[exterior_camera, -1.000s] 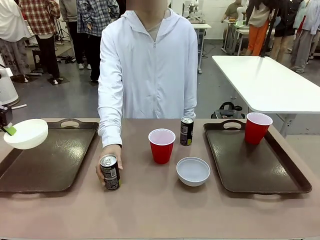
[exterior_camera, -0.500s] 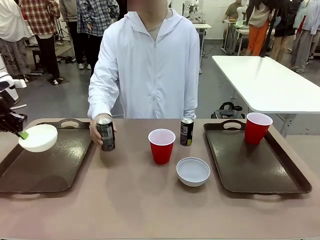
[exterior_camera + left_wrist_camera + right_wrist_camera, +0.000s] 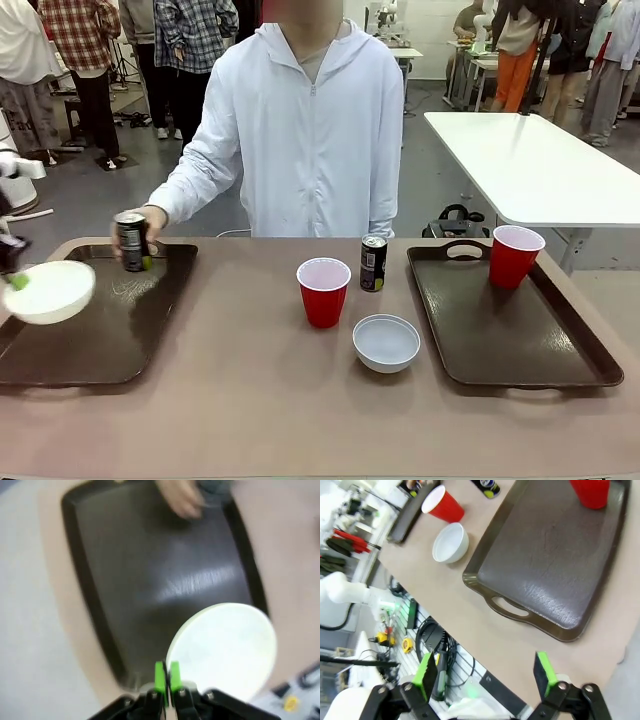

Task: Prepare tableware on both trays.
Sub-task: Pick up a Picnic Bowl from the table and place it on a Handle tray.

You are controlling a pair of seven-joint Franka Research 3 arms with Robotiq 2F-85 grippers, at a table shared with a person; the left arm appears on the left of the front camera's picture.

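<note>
Left hand (image 3: 14, 279) mostly cut off at the left edge; in its blurred wrist view the can (image 3: 216, 487) and person's hand (image 3: 182, 502) smear, cropped at top

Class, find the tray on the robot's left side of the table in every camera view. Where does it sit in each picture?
Front view: the left tray lies at the left, partly behind the white bowl.
Left wrist view: it spans the middle, slanting.
Right wrist view: a dark strip at top left, beyond the red cup.
Shared landmark: the person's hand at the tray's far end.
</note>
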